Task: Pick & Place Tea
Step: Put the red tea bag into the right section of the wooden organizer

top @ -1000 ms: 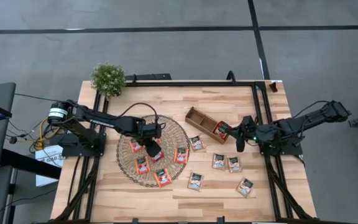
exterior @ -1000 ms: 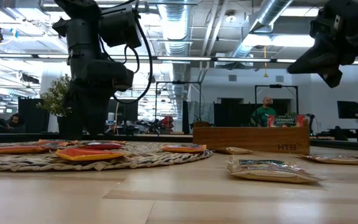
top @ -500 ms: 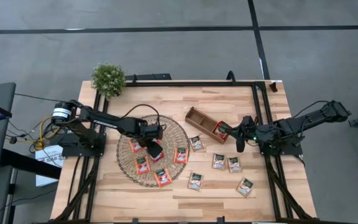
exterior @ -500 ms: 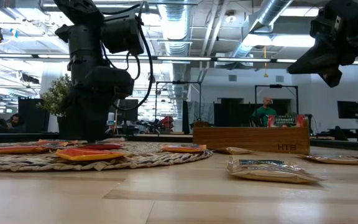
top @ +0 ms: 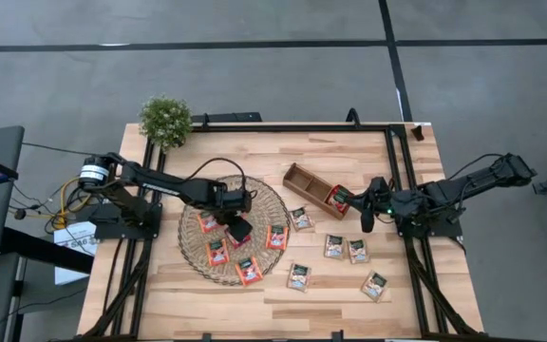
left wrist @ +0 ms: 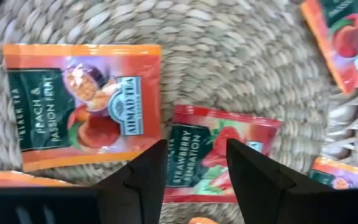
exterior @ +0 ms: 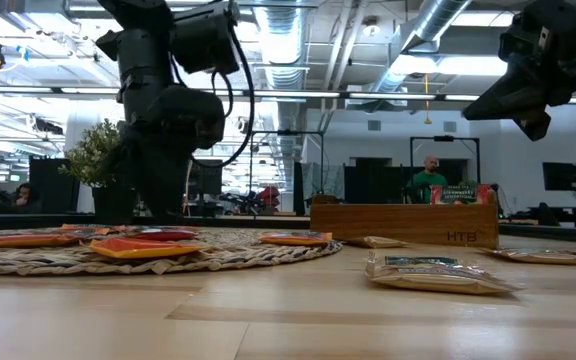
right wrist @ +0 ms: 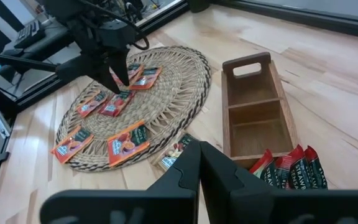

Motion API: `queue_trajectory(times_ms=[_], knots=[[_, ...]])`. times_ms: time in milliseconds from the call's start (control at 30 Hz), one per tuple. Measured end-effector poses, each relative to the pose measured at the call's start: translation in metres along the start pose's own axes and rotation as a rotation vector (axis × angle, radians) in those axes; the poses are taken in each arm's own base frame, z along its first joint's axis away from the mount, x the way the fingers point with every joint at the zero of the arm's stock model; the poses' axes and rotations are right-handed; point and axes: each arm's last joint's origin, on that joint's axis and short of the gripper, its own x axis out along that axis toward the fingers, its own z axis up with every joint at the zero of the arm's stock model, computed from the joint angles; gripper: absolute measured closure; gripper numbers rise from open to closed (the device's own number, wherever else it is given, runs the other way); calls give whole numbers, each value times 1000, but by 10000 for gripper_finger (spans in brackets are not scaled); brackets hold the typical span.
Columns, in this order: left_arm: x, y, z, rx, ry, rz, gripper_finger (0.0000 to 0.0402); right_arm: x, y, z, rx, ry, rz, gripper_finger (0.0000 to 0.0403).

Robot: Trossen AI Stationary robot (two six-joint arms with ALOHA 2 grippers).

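I've got the left gripper (top: 239,228) low over the wicker mat (top: 200,269), fingers (left wrist: 143,180) apart with nothing between them. Wrist cam shows a red strawberry sachet (left wrist: 219,152) lying flat on the weave directly ahead of the fingertips, straddled by the gap but not touched as far as I can tell. An orange peach sachet (left wrist: 82,104) lies just beside it, off one finger, and more orange ones sit at the mat's edges further out. From above, the mat holds several red-orange sachets (top: 217,251) around the left gripper, all flat. Right gripper (top: 367,222) hangs above the table just past the near end of the wooden tray (top: 304,179), fingers (right wrist: 194,171) pressed together, holding nothing. In the tray compartment nearest that gripper a few red sachets (right wrist: 289,167) stand on edge; the other two compartments show bare wood. Green-and-pale sachets (top: 334,246) lie loose on the table (top: 349,152) between the mat and the right gripper, well apart from the left one.
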Motion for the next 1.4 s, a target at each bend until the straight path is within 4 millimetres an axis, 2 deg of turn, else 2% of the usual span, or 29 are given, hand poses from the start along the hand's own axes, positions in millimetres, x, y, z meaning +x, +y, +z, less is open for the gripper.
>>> queue_trajectory(times_ms=[300, 633, 867, 1067, 1200, 1400], knots=[[0, 2, -16, -3, 69, 105, 245, 0, 0, 0, -1, 0, 0, 403], [1, -3, -15, 5, 15, 93, 245, 0, 0, 0, -1, 0, 0, 403], [18, -3, -14, 1, 55, 111, 245, 0, 0, 1, 2, -5, 4, 403], [24, -4, -14, 4, 70, 111, 248, 0, 0, 1, 2, -4, 4, 403], [25, -3, -14, 12, 73, 110, 276, 0, 0, 0, 2, -4, 5, 403], [25, -4, -14, 34, 73, 104, 355, 0, 0, 0, 1, -4, 4, 403]])
